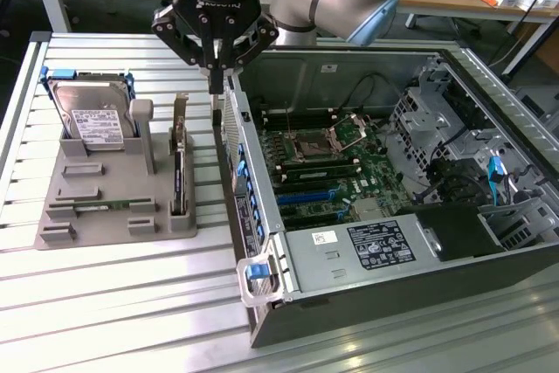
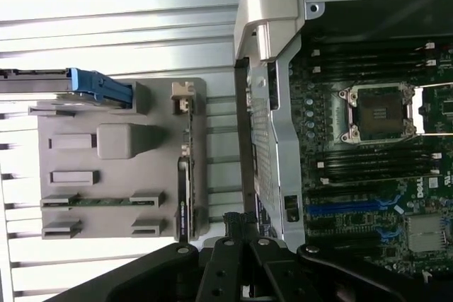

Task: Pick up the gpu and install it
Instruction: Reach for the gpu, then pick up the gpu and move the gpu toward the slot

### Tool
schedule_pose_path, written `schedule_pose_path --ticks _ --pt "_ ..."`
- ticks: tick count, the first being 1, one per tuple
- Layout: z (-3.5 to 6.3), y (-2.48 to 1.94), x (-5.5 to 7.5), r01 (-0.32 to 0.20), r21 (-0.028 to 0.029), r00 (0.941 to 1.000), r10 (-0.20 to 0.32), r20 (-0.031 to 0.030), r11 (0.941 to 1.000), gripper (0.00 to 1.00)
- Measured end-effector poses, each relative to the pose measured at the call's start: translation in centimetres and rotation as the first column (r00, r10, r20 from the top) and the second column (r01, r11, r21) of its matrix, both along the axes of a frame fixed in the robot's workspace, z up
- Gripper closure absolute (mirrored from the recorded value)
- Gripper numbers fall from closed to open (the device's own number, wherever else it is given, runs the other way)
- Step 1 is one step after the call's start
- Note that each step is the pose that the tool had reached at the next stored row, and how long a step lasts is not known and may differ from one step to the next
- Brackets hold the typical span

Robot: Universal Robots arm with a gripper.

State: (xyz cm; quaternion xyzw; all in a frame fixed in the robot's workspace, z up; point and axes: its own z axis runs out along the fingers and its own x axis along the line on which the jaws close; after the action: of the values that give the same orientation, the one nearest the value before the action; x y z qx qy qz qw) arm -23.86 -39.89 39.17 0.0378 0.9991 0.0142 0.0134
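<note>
The gpu [image 1: 179,181], a thin dark circuit card with a silver metal bracket, stands on edge in the grey plastic holder [image 1: 96,183], along the holder's edge nearest the open grey computer case [image 1: 349,303]. Its long axis runs parallel to the case wall. The black gripper [image 1: 215,85] hangs over the gap between holder and case, pinched closed and empty. The card lies below it, towards the exterior view's left. I count one gpu, one silver hard drive [image 1: 92,118], one green memory stick [image 1: 106,205] and one gripper.
</note>
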Motion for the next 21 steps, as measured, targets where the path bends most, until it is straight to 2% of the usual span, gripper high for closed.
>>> schedule_pose_path --ticks 10,21 --pt "-0.02 0.0 -1.4 0.0 0.0 1.0 0.0 0.0 1.0 0.89" --pt "-0.01 0.0 -1.5 0.0 0.0 1.0 0.0 0.0 1.0 0.89"
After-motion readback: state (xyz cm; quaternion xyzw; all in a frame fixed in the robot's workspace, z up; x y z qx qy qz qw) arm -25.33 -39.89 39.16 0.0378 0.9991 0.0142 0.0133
